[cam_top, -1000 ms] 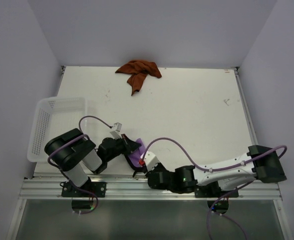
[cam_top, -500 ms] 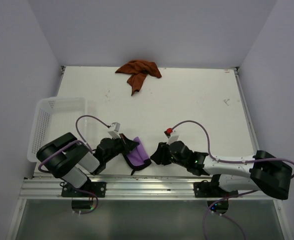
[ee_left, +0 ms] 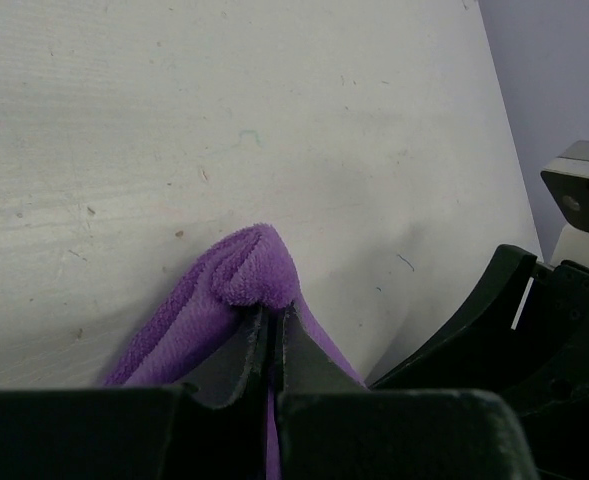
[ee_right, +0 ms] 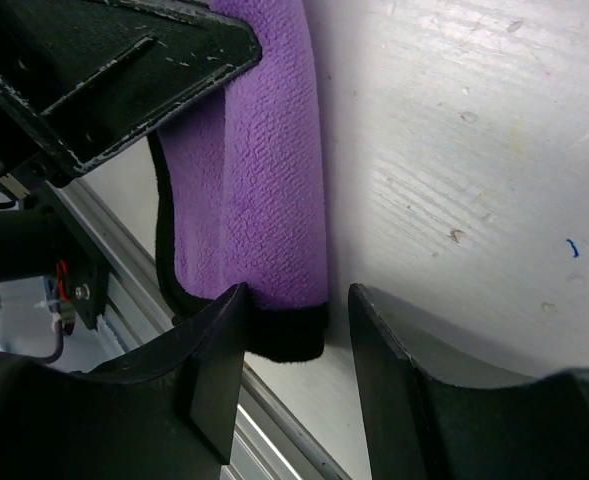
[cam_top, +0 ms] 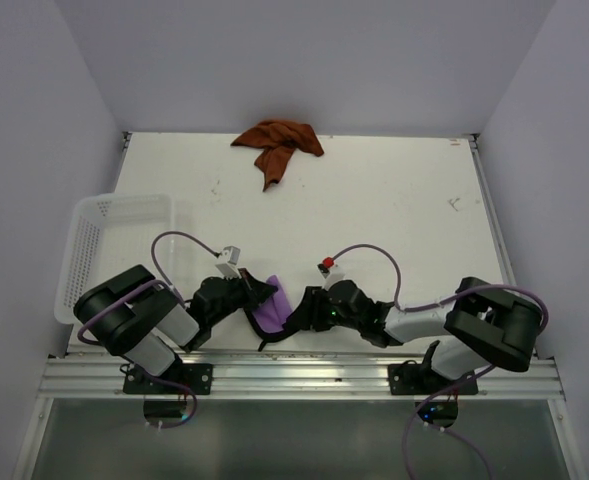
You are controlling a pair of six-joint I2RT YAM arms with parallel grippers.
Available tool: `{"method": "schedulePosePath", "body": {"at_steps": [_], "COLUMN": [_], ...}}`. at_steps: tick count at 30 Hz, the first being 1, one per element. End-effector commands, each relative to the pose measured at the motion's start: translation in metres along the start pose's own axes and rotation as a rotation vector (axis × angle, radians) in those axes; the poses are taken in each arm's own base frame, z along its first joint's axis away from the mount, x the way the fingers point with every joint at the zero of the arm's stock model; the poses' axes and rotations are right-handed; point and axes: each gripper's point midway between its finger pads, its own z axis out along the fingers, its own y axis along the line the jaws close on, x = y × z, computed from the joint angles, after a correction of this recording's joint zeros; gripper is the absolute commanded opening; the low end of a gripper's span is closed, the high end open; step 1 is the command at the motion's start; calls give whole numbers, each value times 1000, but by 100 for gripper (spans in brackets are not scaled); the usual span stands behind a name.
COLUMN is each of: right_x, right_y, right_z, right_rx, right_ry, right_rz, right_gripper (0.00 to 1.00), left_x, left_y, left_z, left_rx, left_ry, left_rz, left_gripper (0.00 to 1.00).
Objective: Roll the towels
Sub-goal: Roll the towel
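Pinching the purple towel (cam_top: 273,311), left pincer (ee_left: 271,322) faces right pincer (ee_right: 298,296); basket (cam_top: 82,252) beside.

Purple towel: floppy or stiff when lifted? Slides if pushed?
Probably floppy: the purple towel bunches into a soft fold where the left gripper pinches it. Its fleecy nap likely drags on the table and wrinkles rather than sliding cleanly.

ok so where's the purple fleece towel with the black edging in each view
top external: purple fleece towel low centre, at the near edge of the table.
left wrist: low centre, a fold pinched in the left gripper.
right wrist: upper centre, its black-edged corner inside the open right gripper.
shared landmark: the left gripper's black fingers clamped on it.
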Motion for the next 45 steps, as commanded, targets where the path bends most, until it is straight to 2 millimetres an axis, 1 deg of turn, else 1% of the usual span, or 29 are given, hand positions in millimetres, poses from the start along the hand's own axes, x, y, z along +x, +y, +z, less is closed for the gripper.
{"method": "schedulePosePath", "body": {"at_steps": [1,6,9,10,12,13,18,21,22,25,27,28,29,30,31,32,33,34,35,36,37,38,39,40,41,42,43,44,45], "right_x": [-2,-1,-1,3,5,12,19,22,21,15,12,13,8,7,7,4,6,5,4,4,3,3,1,0,1,-3,-5,-3,-5], "right_y": [12,11,9,9,5,6,5,5,4,2,0,0,0,0,-1,-1,-4,-4,-5,-5,-5,-8,-5,-5,-7,-5,-4,-4,0], "right_z": [6,6,8,8,9,9,13,14,13,8,4,1,-1,-3,-6,-6,-10,-11,-12,-14,-14,-17,-17,-18,-20,-20,-21,-24,-23], "right_rx": [-57,-58,-29,-15,15,29,78,95,112,163,197,217,234,249,270,283,309,318,332,342,350,372,375,382,397,408,417,428,433], "right_ry": [0,3,17,31,35,64,76,82,81,67,63,75,59,59,70,59,76,78,75,77,79,81,75,73,78,65,57,61,51], "right_rz": [17,14,-13,-25,-54,-70,-139,-157,-166,-229,-262,-294,-309,-323,-349,-362,-378,-395,-408,-423,-442,-461,-474,-485,-498,-506,-519,-538,-549], "right_gripper": [49,50,46,41,36,33,27,14,7,0,0,0,0,0,0,0,0,0,0,0,0,0,0,0,0,0,0,0,0], "left_x": [-9,-11,-10,-9,-13,-14,-16,-17,-17,-19,-20,-24,-31,-24,-38,-32,-37,-52,-49,-62,-58,-59,-71,-65,-74,-74,-67,-72,-69], "left_y": [0,3,5,6,10,10,12,13,14,14,15,11,6,15,1,13,9,-6,-1,-12,-5,-6,-19,-14,-25,-28,-25,-32,-35], "left_z": [-1,-2,-4,-5,-5,-6,-6,-5,-5,-4,-4,-2,-1,-1,3,1,3,6,4,8,5,6,11,9,13,14,13,16,17], "left_rx": [5,-12,-17,-22,-43,-44,-59,-62,-66,-76,-95,-93,-89,-138,-118,-181,-191,-161,-200,-198,-253,-270,-261,-292,-279,-280,-290,-279,-267], "left_ry": [-42,-49,-49,-48,-70,-74,-87,-89,-91,-90,-85,-90,-110,-67,-95,-55,-54,-82,-57,-72,-31,-15,-15,42,43,63,111,115,140], "left_rz": [55,63,64,64,62,64,60,54,54,54,54,55,57,58,65,68,67,82,85,80,81,82,71,61,51,39,22,12,-11], "left_gripper": [0,0,0,0,0,0,0,0,0,1,12,23,27,31,37,39,40,45,48,50,52,52,53,53,53,52,52,52,52]}}
